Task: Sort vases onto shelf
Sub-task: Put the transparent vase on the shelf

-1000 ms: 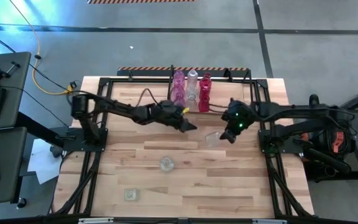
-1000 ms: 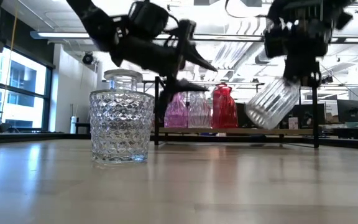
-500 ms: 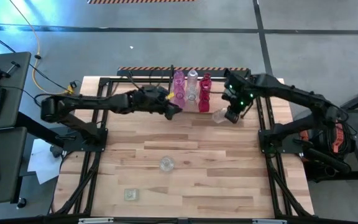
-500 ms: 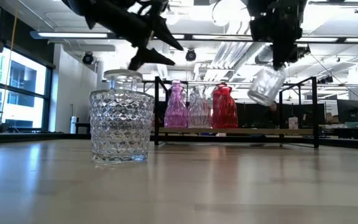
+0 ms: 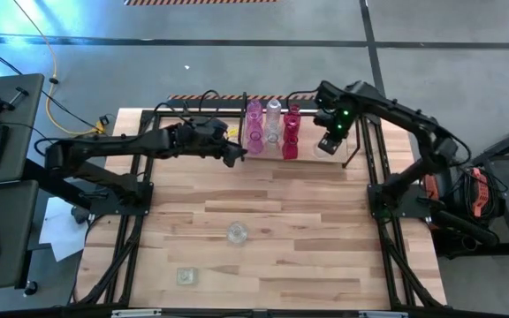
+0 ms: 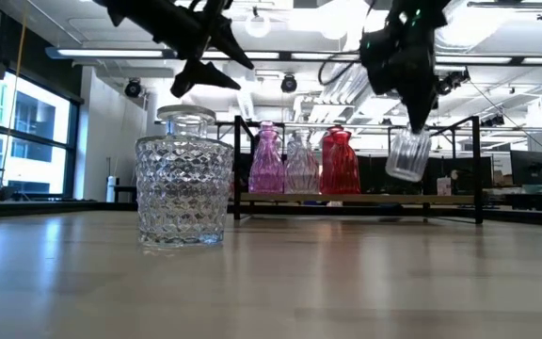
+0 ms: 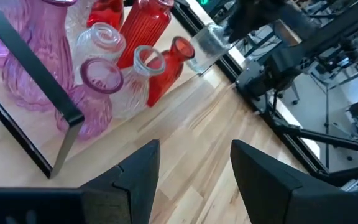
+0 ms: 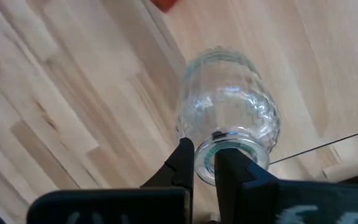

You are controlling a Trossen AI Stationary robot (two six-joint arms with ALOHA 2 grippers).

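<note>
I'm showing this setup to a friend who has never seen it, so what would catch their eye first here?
Probably the right gripper holding a clear ribbed vase by its rim in mid-air, above the shelf at the table's far edge. Next, the pink, clear and red vases clustered on that shelf, with the open left gripper just beside them. A faceted clear vase looms large in the low view.

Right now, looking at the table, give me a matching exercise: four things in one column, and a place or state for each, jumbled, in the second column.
Things:
1. clear vase
2. red vase
3. cut-glass jar
4. left gripper

Places or states:
A. open, empty, beside the shelf
B. standing on the shelf's board
C. hanging by its rim from the right gripper, off the table
D. standing on the table, nearest the low camera

Pairs: 1-C, 2-B, 3-D, 4-A
</note>
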